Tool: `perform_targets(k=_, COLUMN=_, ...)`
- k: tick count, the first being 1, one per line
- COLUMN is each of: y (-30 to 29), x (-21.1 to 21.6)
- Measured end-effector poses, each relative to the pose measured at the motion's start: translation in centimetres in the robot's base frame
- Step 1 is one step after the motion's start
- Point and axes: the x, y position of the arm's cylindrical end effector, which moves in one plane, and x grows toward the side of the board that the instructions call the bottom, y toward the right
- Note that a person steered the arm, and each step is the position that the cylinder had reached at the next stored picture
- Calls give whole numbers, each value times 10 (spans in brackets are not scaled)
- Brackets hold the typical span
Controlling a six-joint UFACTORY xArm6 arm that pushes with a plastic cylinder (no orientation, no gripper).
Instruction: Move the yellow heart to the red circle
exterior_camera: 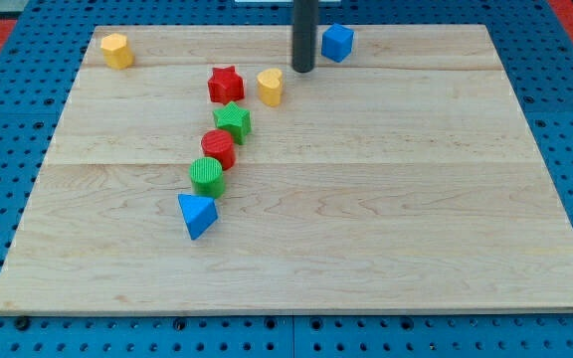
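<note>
The yellow heart [271, 87] lies near the view's top, just right of the red star [226, 84]. The red circle [218, 149] lies lower and to the left, touching the green star [233, 120] above it and the green circle [207, 176] below it. My tip [302, 70] rests on the board just up and right of the yellow heart, a small gap apart from it.
A blue cube [337, 42] stands right of the rod near the top edge. A yellow hexagon block [116, 50] sits at the top left corner. A blue triangle [197, 215] lies below the green circle. The wooden board [416, 219] sits on a blue pegboard.
</note>
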Motion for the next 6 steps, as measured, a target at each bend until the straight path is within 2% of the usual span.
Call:
perform_targets(k=2, y=-18, x=106)
perform_targets(k=3, y=-19, x=136)
perform_targets(k=6, y=-24, x=151)
